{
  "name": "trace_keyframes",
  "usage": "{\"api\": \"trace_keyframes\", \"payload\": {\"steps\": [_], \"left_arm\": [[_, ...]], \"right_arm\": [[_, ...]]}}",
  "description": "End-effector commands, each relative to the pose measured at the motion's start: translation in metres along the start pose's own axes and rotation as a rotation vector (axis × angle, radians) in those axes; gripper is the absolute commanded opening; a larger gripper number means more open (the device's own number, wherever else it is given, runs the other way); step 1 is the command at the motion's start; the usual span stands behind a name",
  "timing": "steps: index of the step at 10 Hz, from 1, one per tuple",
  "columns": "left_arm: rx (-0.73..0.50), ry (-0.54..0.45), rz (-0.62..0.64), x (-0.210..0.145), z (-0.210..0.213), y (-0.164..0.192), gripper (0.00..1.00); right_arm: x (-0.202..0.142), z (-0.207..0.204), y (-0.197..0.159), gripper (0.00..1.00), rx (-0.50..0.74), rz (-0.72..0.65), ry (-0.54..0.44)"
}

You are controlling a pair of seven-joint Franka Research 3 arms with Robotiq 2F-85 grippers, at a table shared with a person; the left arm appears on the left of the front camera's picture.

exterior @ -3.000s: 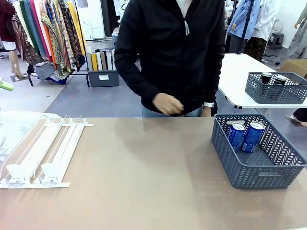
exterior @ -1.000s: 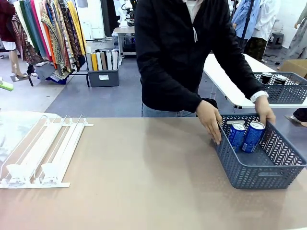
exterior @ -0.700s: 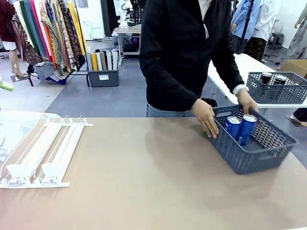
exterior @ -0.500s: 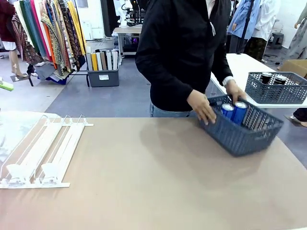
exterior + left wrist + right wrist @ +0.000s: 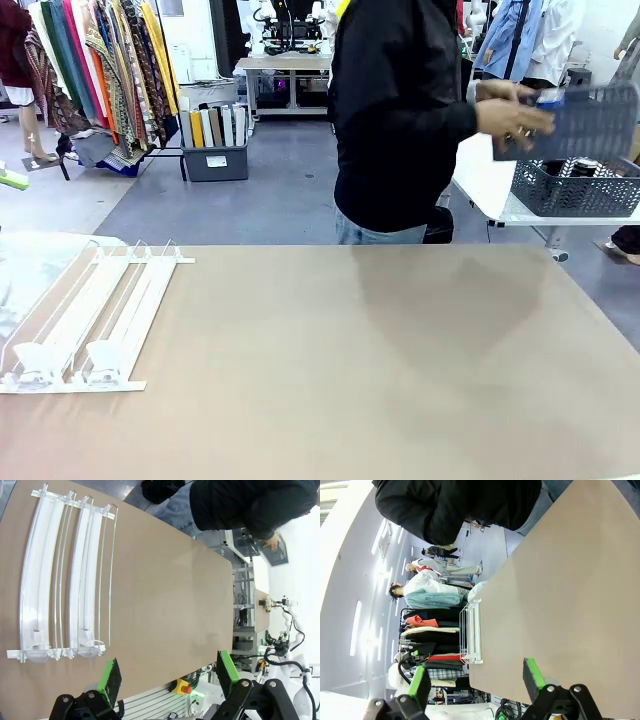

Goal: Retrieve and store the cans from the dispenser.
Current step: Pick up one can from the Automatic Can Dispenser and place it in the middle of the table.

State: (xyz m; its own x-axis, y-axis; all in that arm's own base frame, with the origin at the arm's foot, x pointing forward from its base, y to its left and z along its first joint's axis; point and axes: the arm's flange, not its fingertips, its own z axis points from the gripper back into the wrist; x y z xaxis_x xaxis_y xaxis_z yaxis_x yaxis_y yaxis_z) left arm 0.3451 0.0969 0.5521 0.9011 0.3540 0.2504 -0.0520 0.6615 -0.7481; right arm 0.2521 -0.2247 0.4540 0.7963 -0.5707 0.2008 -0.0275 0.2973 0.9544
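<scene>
Two blue cans (image 5: 550,97) have left with the basket (image 5: 575,122), lifted away from the empty dispenser (image 5: 85,315); storing does not look finished. Left gripper (image 5: 167,672) and right gripper (image 5: 476,677) are both spread, holding nothing.

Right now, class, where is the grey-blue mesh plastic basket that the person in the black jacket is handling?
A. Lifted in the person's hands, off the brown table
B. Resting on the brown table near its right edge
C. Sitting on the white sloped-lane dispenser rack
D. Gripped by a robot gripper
A: in the front view the grey-blue mesh plastic basket is held up in the person's hand, above the white side table, well clear of the brown table.
</scene>
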Motion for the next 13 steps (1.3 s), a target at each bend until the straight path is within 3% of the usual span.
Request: {"api": "trace_keyframes", "payload": {"steps": [1,13], "left_arm": [[-0.021,0.001,0.001,0.0017,0.0016,0.0008,1.0],[-0.021,0.001,0.001,0.0017,0.0016,0.0008,1.0]], "right_arm": [[0.001,-0.0002,0.0032,1.0,0.015,-0.001,-0.008],[0.001,-0.0002,0.0032,1.0,0.015,-0.001,-0.008]]}}
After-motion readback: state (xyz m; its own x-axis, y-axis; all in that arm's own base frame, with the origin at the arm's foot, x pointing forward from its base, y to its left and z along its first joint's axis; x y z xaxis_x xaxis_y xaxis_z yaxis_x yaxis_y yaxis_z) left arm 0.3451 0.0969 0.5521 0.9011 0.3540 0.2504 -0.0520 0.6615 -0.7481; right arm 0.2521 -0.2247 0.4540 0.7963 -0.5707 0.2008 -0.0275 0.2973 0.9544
